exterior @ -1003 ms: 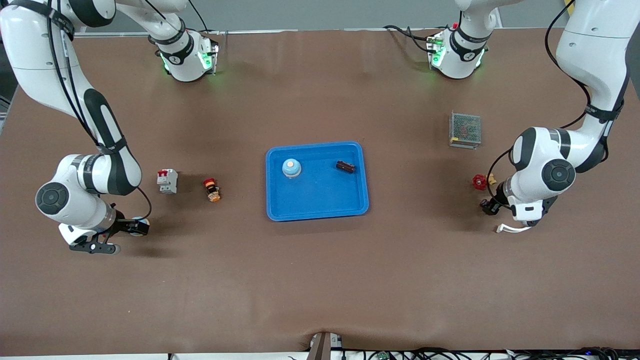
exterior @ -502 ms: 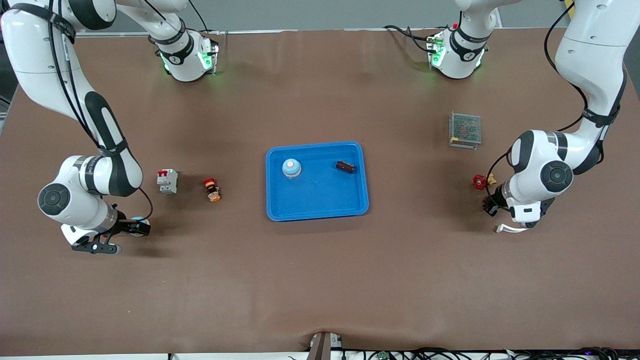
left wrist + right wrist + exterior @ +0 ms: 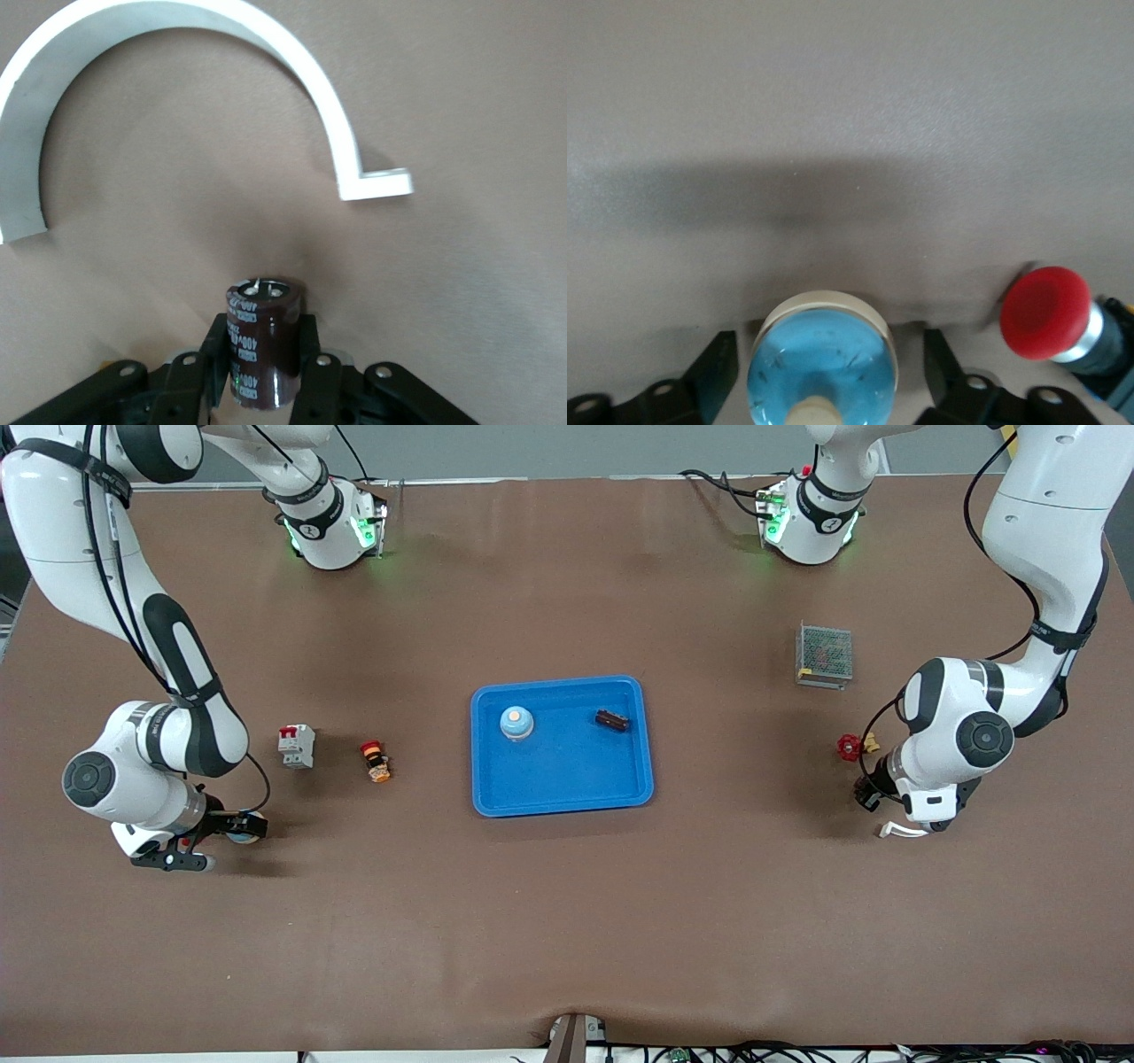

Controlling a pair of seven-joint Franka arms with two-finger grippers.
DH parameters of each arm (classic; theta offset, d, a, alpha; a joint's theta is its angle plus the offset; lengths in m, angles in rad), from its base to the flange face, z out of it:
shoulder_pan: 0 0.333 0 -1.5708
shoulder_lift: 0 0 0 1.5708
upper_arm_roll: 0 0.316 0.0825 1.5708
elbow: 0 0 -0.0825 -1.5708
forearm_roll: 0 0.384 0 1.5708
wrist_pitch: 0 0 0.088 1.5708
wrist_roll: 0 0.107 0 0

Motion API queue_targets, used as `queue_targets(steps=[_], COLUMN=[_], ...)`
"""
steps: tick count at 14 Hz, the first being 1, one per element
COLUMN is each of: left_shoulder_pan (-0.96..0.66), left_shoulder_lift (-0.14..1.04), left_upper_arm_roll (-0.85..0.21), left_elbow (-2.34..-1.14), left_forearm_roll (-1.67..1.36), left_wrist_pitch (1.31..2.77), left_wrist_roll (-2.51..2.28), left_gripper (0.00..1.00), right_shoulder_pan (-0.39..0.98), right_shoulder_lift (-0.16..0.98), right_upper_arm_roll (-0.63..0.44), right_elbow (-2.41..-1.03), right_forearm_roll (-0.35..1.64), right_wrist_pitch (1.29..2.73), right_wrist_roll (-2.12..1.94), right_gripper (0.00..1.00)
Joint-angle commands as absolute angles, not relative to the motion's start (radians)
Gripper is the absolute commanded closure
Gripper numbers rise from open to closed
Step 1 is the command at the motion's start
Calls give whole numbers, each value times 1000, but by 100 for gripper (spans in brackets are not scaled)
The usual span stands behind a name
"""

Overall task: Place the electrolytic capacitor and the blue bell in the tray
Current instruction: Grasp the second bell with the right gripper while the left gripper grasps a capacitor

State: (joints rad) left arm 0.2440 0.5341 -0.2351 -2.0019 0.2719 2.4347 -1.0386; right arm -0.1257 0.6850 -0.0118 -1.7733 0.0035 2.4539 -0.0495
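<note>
Front view: the bright blue rectangular plastic tray lies mid-table and holds a pale blue domed bell and a dark brown cylinder. The left gripper is low at the left arm's end of the table, beside a white curved bracket. The right gripper is low at the right arm's end. Both are well apart from the tray.

Left wrist view: the fingers pinch a glossy dark brown electrolytic capacitor, upright, with a black top, silver terminals and white lettering.

Right wrist view: the fingers stand spread on either side of a translucent blue bell with a cream rim, not touching it.
</note>
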Motion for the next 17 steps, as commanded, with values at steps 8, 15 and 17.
queue_targets(steps=[8,15,17], left_shoulder_pan=[183,-49,-78], left_shoulder_lift=[558,609,617], left_upper_arm_roll=[-448,-448,-448], left_elbow=[-1928,-1852,-1833], left_forearm_roll=[229,227,229], left_wrist_pitch=[2430,2430,2430], left_wrist_roll=[-1431,-1712,-1756], left_gripper=[100,100,100], right_shoulder_pan=[-127,1,64], right_shoulder_lift=[543,499,488], right_upper_arm_roll=[132,184,183], right_elbow=[-1739,-1746,-1747], right_forearm_roll=[122,123,118], right_wrist_pitch=[2172,2195,2194], right_wrist_roll=[38,268,368], right_gripper=[100,100,100])
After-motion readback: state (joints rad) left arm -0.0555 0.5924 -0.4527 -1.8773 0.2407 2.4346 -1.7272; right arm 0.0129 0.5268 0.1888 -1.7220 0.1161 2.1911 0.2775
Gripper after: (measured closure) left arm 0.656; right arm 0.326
